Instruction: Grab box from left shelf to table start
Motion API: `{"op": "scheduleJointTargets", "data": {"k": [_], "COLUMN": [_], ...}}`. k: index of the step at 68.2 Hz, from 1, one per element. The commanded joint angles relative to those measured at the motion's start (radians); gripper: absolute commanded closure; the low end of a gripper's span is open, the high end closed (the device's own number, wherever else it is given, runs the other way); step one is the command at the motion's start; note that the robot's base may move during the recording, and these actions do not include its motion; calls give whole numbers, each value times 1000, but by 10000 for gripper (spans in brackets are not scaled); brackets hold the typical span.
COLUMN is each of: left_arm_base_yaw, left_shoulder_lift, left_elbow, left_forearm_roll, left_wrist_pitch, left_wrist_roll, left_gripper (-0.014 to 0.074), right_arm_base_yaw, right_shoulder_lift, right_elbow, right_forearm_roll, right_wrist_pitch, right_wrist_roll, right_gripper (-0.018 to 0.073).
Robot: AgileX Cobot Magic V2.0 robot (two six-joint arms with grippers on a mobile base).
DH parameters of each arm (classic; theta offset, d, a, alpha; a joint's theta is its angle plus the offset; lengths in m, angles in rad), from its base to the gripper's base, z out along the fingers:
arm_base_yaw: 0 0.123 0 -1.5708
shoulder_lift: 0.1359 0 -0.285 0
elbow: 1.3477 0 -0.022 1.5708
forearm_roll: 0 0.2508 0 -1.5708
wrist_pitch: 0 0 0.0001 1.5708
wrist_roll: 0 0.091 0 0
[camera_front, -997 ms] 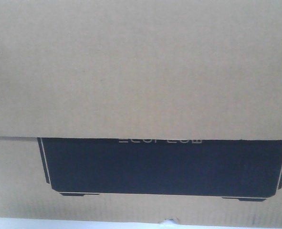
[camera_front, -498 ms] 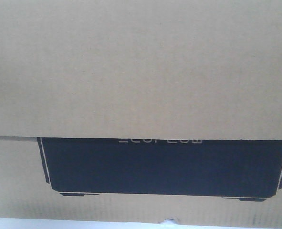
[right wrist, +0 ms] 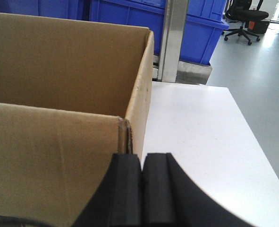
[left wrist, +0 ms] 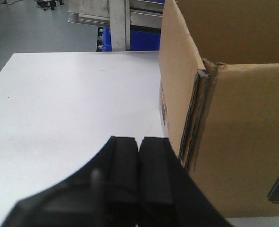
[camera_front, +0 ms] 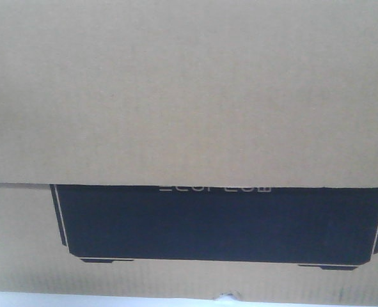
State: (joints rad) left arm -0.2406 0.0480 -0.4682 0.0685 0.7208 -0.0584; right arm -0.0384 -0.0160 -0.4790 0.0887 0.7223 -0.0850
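Note:
The brown cardboard box (camera_front: 189,96) fills the front view, its black printed panel (camera_front: 217,224) with white lettering low on the near face. It stands on the white table (left wrist: 73,104), open at the top. My left gripper (left wrist: 139,141) is shut and empty, just left of the box's left corner (left wrist: 200,118), apart from it. My right gripper (right wrist: 142,157) is shut and empty, just right of the box's right corner (right wrist: 130,132). The table also shows in the right wrist view (right wrist: 200,132).
Beyond the table's far edge stands a steel rack (left wrist: 118,21) with blue plastic bins (right wrist: 130,12) and a steel post (right wrist: 172,38). An office chair (right wrist: 243,19) stands on the grey floor at far right.

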Motion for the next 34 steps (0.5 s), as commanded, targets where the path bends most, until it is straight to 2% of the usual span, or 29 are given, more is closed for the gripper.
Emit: {"op": "scheduleJointTargets", "data": {"k": [1,8,13,24,29,34], "left_arm_base_yaw": [-6,23,70,172,192,193], "left_shoulder_lift": [17,-9,-42,-75,-75,-75], "left_elbow": [-20,5,44,155,223,298], "left_forearm_roll": [-3,-12,-68,-141,-143,-141], "left_wrist_pitch": [-104,-162,-216,-327,-393,-508], "left_wrist_roll": [1,1,1,1,1,1], "left_gripper": [696,696,696,696,696,696], "right_arm_base_yaw": [-3,-3,-3,-3,-3,-3], "right_shoulder_lift": [11,11,11,11,11,11], "right_elbow": [-22,-22,-22,-22,-22,-22], "right_forearm_roll": [-8,-8,-8,-8,-8,-8], "right_wrist_pitch": [-84,-84,-84,-84,-84,-84], "right_wrist_roll": [-4,-4,-4,-4,-4,-4], "right_gripper": [501,501,501,501,501,501]}}
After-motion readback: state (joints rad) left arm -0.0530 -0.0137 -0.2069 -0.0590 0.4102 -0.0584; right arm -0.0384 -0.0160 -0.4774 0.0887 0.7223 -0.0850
